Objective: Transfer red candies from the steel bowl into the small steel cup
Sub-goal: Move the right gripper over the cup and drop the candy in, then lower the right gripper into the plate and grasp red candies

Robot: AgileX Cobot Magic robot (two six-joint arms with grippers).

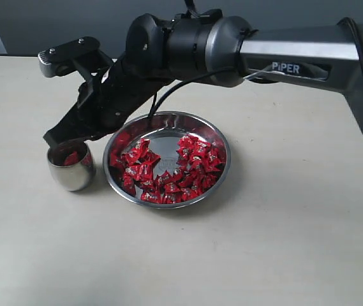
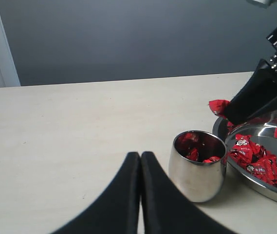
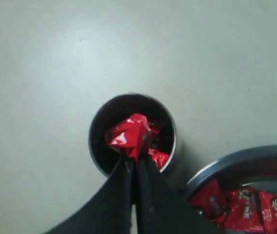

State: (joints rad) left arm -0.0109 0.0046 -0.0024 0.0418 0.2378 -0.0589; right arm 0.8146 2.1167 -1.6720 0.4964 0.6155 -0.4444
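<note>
- The right gripper [image 3: 134,163] was clenched on one candy [image 3: 131,134], its fingers nearly pressed together, with the candy just over the mouth of the cup [image 3: 93,146].
- In the exterior view the cup [image 1: 73,178] stood at the left of the frame, just beside the bowl [image 1: 222,137] at the centre. The two did not touch.
- There the gripper's tip [image 1: 57,139] covered the cup's far rim. Red showed in the cup's mouth, but the held candy could not be told from loose ones.
- A few candies lay inside the cup, partly hidden behind the held one, so their count was unclear.
- Many candies [image 1: 168,175] lay in the bowl, mostly toward its near side. The bowl's upper-left rim showed below the arm.
- The left gripper [image 2: 139,156] was closed on nothing, fingers touching, well above the table [image 2: 55,146] near the cup. Its body was cut off at the frame edge.
- Both wrist views cut off most of the bowl.
</note>
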